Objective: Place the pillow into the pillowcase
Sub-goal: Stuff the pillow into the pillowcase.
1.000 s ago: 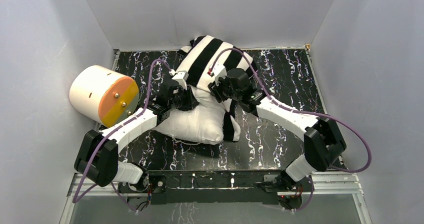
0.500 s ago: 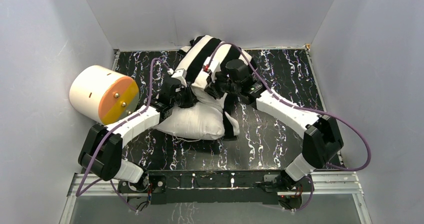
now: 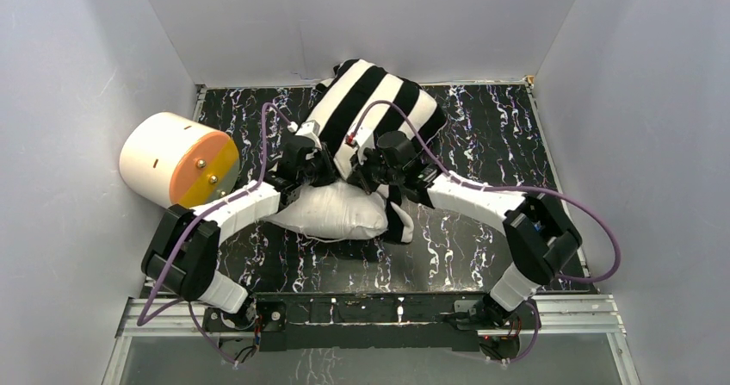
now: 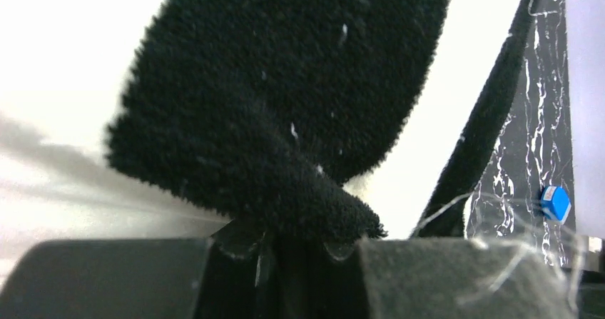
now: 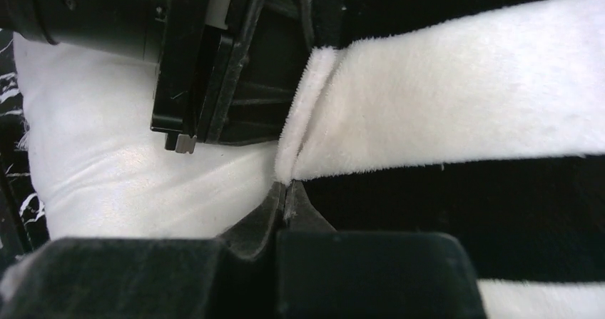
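Overhead cam: b&w-striped pillowcase [image 3: 372,101] plumped up at ctr-rear of black marbled tabletop [image 3: 491,135], w/ white pillow [image 3: 331,214] bulging out of its near end toward the table's near edge. Can't tell how much of the pillow lies inside. At far left, up against the side wall [image 3: 69,101], a cream cylinder [image 3: 162,154] w/ orange face, well apart from the fabric.

Left wrist cam: left gripper [image 4: 275,251] pinched nearly closed on a fold of the pillowcase's black fleece, the fold rising straight up out of the pinch. White fabric behind it, narrow strip of tabletop along the right edge.

Right wrist cam: right gripper [image 5: 285,194] clamped tight on the pillowcase's edge, nipping a crease of white stripe, w/ black stripe just below and to the right. Bare pillow to the left of the pinch. Above it, the black body of the left gripper, close to the same hem.

Back on the overhead: both grippers near each other at ctr table, right where bare pillow meets stripes, one on each side of the opening.
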